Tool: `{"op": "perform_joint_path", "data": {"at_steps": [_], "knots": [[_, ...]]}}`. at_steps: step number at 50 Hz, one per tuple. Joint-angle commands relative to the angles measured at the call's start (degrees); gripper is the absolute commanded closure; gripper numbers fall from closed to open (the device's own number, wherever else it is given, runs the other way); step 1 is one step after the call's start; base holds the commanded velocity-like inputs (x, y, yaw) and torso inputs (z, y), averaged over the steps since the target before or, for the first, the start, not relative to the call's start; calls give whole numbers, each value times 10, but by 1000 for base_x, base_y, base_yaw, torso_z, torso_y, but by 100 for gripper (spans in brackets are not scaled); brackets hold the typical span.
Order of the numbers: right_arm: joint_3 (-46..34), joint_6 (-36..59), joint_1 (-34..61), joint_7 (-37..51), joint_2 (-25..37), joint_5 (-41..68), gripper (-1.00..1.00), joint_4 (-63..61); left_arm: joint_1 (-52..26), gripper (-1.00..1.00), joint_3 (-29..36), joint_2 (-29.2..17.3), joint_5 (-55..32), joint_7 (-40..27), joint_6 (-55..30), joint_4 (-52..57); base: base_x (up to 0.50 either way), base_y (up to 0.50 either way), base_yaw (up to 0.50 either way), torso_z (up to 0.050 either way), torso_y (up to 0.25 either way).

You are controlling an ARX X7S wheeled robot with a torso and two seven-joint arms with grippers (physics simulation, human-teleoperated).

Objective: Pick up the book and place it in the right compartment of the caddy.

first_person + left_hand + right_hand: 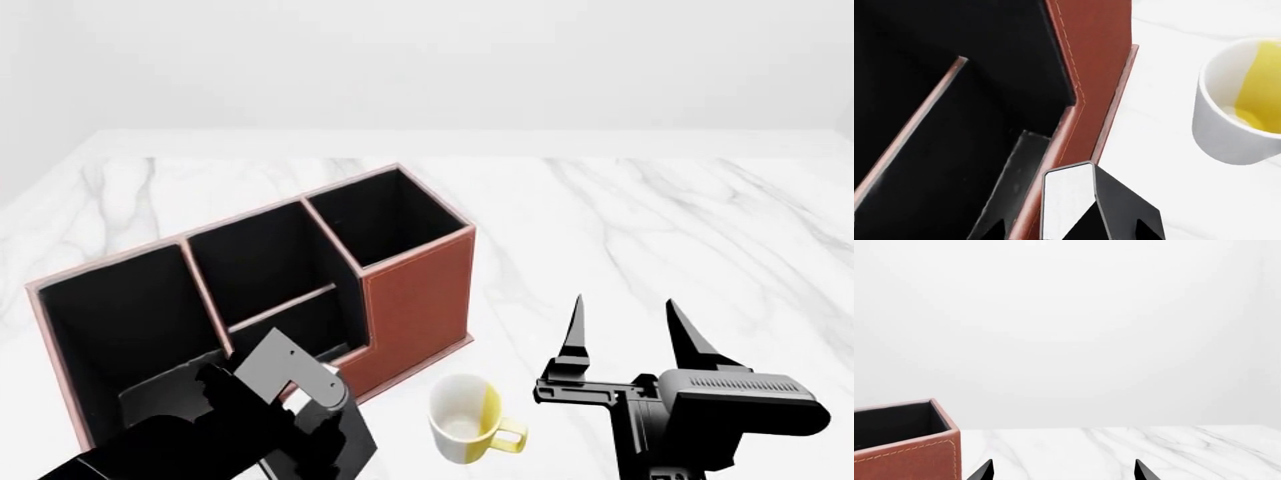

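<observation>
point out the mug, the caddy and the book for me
mug (461,412): head view, on its white outer wall.
caddy (416,290): head view, on the reddish-brown front wall of its tall end section.
book (1066,200): left wrist view, on its white page edges, between the left jaws.

The head view looks forward and down over the marble table (641,210). The left wrist view sits close above the caddy (1087,75); the right wrist view faces level, sharing its corner (914,450).
</observation>
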Motion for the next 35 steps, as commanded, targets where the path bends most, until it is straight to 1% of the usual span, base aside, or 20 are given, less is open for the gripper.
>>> {"op": "perform_joint_path", "data": {"at_steps": [1, 19, 29, 35], "knots": [[8, 8, -1, -11, -7, -8, -100, -6, 34, 100, 45, 41, 6, -34, 14, -75, 0, 0, 0, 0, 0], [1, 4, 0, -2, 1, -3, -100, -1, 41, 100, 44, 34, -1, -34, 18, -47, 0, 0, 0, -5, 0], [-3, 1, 2, 2, 5, 0, -100, 2, 53, 100, 25, 26, -17, -39, 1, 17, 0, 0, 0, -5, 0], [-5, -2, 3, 5, 7, 1, -100, 5, 58, 100, -8, 25, -33, -48, -13, 80, 0, 0, 0, -2, 0]]}}
